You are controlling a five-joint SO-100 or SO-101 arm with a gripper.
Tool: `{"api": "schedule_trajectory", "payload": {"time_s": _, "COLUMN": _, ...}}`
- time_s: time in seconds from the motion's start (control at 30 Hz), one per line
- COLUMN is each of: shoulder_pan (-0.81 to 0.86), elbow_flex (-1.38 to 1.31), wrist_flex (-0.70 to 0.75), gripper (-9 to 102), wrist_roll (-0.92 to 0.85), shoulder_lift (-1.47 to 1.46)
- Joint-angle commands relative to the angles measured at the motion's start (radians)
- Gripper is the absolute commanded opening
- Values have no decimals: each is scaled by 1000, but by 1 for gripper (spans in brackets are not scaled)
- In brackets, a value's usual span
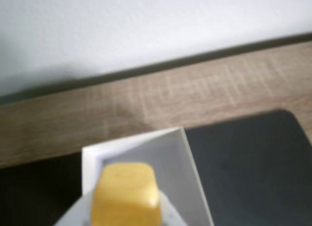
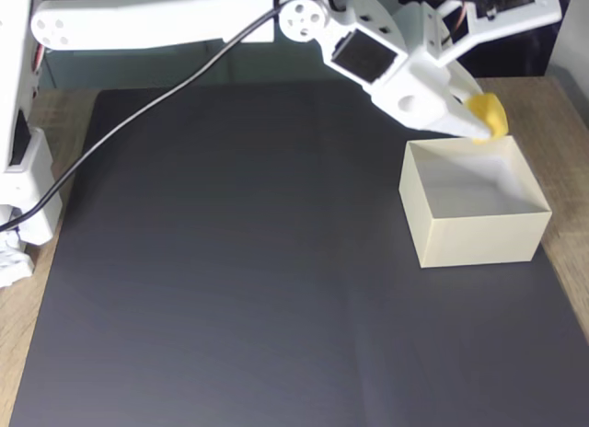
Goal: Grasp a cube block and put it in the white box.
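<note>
The tabletop (image 2: 561, 105) is light wood grain, most of it covered by a dark grey mat (image 2: 239, 261), with a pale wall (image 1: 146, 26) behind the far edge in the wrist view. My hand (image 2: 480, 123) is clamped on the cube block (image 2: 489, 116): in the fixed view the yellow cube sits at the tip of my white fingers (image 2: 451, 114), held clear of the surface. It hangs over the far edge of the white box (image 2: 474, 236), just above the rim near the back right corner; I cannot tell whether it touches the rim. In the wrist view the cube block (image 1: 126, 194) occupies the lower centre, blurred, with the box's pale inner wall (image 1: 175, 162) and one corner of its rim directly behind it. The white box stands upright on the mat near the mat's right edge in the fixed view, open top upward, inside paler than the cream outer walls. My arm (image 2: 184, 17) reaches across the top of the fixed view from its base (image 2: 23, 169) at the left edge of the tabletop, and a black cable (image 2: 166, 100) trails from the arm down toward that base.
</note>
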Motion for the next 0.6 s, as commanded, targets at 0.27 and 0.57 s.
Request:
{"api": "schedule_trajectory", "payload": {"time_s": 0.27, "shoulder_pan": 9, "elbow_flex": -123, "wrist_flex": -21, "gripper": 24, "wrist_roll": 0, "shoulder_lift": -52}}
{"api": "schedule_trajectory", "payload": {"time_s": 0.57, "shoulder_pan": 20, "elbow_flex": -124, "wrist_flex": -15, "gripper": 35, "wrist_roll": 9, "shoulder_lift": -63}}
